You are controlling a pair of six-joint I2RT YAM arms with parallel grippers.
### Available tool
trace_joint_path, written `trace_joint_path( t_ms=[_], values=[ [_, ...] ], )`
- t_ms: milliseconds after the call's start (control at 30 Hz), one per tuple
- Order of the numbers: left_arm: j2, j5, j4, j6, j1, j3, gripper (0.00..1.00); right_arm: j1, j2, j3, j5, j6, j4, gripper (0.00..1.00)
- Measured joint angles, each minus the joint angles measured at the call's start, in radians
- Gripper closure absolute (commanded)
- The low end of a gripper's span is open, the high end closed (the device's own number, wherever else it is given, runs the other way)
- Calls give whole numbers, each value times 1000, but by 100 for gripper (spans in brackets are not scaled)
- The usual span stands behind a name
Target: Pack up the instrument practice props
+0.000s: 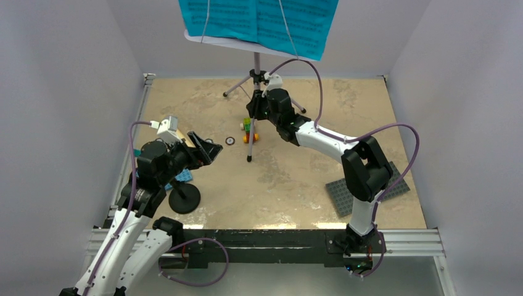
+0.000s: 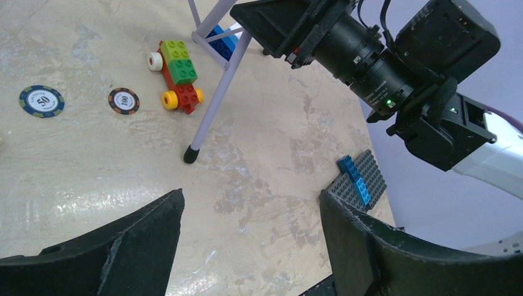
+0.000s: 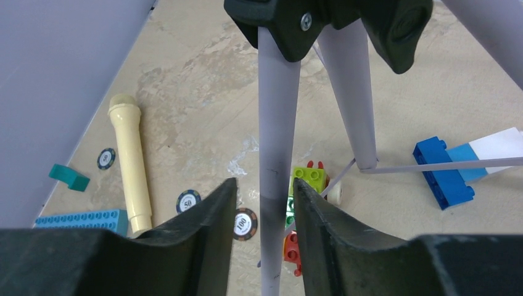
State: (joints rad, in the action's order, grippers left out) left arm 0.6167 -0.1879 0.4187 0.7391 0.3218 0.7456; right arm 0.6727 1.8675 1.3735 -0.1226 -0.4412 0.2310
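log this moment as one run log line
left gripper: open, empty | right gripper: jaws straddling music stand tripod leg, grip unclear | toy microphone: lying flat

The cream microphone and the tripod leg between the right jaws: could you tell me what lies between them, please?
The 50 chip and the 100 chip, two poker chips, lie there, as the right wrist view shows.

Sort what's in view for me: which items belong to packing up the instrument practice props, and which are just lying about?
Belongs to the job:
music stand tripod
teal sheet-music pages
cream toy microphone
black mic stand

Just lying about:
brick car
poker chips
grey baseplate
blue bricks
blue baseplate
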Motion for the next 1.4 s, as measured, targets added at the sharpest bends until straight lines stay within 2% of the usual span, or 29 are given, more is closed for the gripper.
trace_joint_path(
  t_ms=[233,267,400,833,1400],
  values=[
    [15,0,-11,1,0,-36,16,-3,0,-21,1,-11,13,99],
    [19,0,-11,1,0,-39,16,-3,-2,-26,0,-10,18,100],
    [35,-1,-18,2,0,-41,16,-3,-17,-43,0,-11,21,100],
    [78,-22,-74,19,0,-65,16,3,-145,-84,11,-3,-204,100],
    [98,-43,-111,39,0,-71,16,88,-261,-186,-51,-77,-263,100]
  ],
)
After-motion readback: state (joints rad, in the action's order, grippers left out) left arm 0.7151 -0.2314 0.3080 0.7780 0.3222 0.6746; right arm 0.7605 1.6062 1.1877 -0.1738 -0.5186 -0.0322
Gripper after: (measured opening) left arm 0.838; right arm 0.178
